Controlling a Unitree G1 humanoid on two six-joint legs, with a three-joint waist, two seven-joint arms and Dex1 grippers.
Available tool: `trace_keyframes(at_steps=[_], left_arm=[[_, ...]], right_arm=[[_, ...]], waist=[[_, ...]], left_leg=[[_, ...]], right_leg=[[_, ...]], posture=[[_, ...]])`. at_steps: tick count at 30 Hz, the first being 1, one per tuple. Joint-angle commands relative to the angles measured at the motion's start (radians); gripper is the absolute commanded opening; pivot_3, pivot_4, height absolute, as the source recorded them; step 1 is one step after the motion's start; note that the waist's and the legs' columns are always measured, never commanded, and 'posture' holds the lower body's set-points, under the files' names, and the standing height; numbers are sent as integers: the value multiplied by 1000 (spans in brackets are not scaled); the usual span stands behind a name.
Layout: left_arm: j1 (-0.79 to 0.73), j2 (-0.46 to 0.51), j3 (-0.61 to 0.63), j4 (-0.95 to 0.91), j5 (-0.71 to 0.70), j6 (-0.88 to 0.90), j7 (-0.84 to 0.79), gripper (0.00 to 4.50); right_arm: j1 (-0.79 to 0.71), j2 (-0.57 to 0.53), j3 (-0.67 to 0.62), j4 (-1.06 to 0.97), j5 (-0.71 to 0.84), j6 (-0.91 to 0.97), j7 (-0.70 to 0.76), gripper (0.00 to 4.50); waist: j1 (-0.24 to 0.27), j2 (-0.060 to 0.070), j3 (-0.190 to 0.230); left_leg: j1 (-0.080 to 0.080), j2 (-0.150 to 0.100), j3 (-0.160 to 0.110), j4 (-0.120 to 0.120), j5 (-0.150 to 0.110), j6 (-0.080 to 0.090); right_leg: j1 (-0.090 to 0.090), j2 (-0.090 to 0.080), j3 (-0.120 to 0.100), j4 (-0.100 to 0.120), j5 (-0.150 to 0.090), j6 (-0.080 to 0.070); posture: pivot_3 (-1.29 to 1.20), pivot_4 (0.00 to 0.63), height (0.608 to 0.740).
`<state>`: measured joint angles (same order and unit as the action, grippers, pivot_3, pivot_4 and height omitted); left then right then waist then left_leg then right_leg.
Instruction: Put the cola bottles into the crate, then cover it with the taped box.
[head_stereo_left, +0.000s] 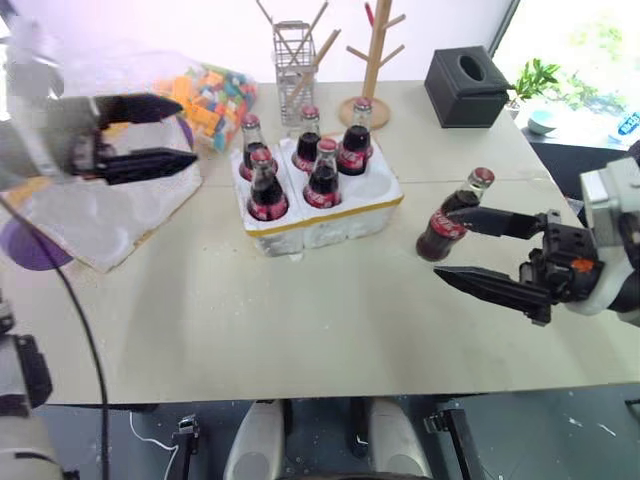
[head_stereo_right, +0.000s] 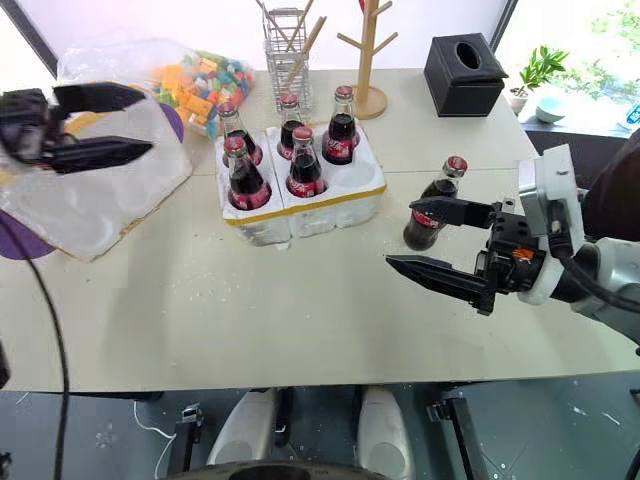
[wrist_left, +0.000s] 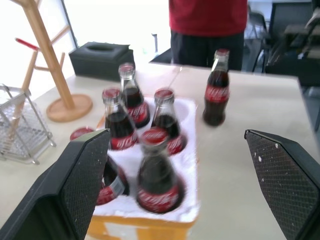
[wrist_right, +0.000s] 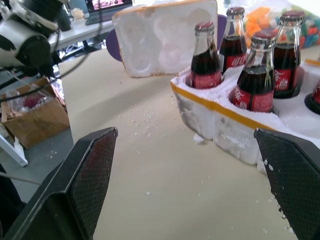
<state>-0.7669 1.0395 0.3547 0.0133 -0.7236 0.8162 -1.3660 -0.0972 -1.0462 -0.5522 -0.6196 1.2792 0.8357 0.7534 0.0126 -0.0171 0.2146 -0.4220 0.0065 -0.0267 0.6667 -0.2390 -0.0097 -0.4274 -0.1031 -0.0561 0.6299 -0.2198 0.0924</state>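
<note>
Start with the table (head_stereo_left: 300, 330): it carries everything you need. The taped box (head_stereo_right: 95, 200) lies at the robot's left, hollow side up, apart from the crate (head_stereo_left: 330, 215), so the covering step is not yet done. The crate sits mid-table with five cola bottles (head_stereo_left: 322, 175) standing in its wells; one well at its right front corner looks empty. The sixth bottle (head_stereo_left: 452, 215) stands on the table to the crate's right, just beyond the right gripper (head_stereo_left: 480, 252), whose fingers are spread wide and hold nothing. The left gripper (head_stereo_left: 150, 135) hovers over the taped box, its fingers also parted and empty. By my reading, you have one bottle left to seat, then the box to turn over onto the crate.
</note>
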Motion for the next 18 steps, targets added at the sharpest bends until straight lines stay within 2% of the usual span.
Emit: trace_keyframes(at_steps=[1,5,8,12,14,18], left_arm=[[119,52,132,-211,-189,170,14,4479],[243,-17,115,-353,-218,151,115,4479],[264,-103,54,-386,-224,128,196,4479],[260,-167,-19,-399,-236,105,219,4479],[244,-188,-62,-391,-223,85,223,4479],[225,-208,-141,-375,-198,41,198,4479]], right_arm=[[2,-13,-58,-13,-7,-10,-13,4500],[78,11,-107,-23,-100,-20,-59,4500],[221,65,-156,-39,-237,-33,-107,4500],[345,180,-196,-29,-349,-61,-201,4500],[361,227,-186,-9,-402,-85,-240,4500],[292,304,-102,45,-460,-120,-310,4500]], waist=[[1,0,0],[9,1,0],[25,0,-1],[27,-1,-1],[26,-1,-1],[16,0,-2]], left_leg=[[0,2,0,0,0,0],[3,2,0,0,0,0],[3,1,1,0,0,-1],[2,1,2,0,0,-1],[3,1,2,0,0,-1],[6,2,6,0,0,0]], right_leg=[[0,0,0,-1,-1,-1],[3,0,0,-1,-2,-4],[3,1,0,-1,-1,-6],[2,2,2,-2,-1,-7],[2,2,2,-2,-1,-7],[2,4,5,-2,1,-9]], posture=[[0,150,740],[0,150,740],[0,150,740],[0,150,740],[0,150,740],[0,150,740]])
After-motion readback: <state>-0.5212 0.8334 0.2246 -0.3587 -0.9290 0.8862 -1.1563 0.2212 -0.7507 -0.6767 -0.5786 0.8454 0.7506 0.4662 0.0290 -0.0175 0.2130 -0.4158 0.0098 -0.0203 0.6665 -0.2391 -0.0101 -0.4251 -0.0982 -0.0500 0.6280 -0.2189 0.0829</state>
